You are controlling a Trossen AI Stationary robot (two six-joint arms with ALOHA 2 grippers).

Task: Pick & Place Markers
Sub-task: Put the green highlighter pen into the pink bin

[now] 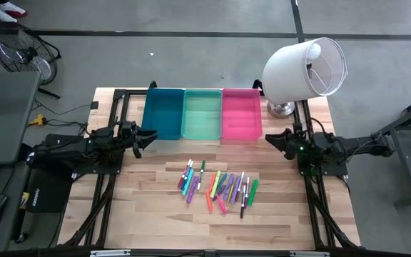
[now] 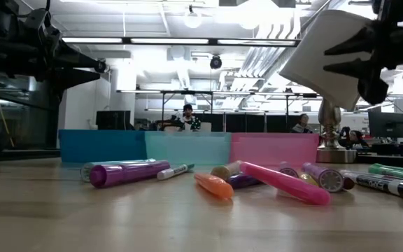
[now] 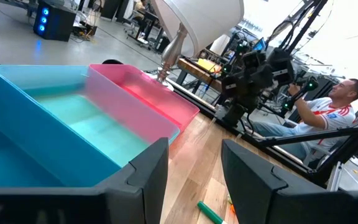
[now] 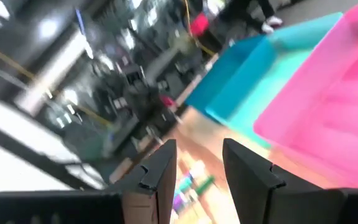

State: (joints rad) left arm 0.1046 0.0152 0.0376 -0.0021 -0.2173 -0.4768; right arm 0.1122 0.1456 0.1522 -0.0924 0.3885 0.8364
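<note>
Three bins (image 1: 203,113), some twenty markers (image 1: 218,187)

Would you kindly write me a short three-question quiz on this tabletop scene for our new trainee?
1. True or false: at least one of the markers already lies inside a bin.
2. Multiple choice: which bin sits between the other two? A) the blue bin B) the mint green bin C) the pink bin
3. Fill in: the white lamp stands at the table corner nearest the ___ bin.

Key:
1. False. All the markers lie loose on the wooden table; the left claw and right claw hold nothing, both open.
2. B.
3. Pink.
</note>
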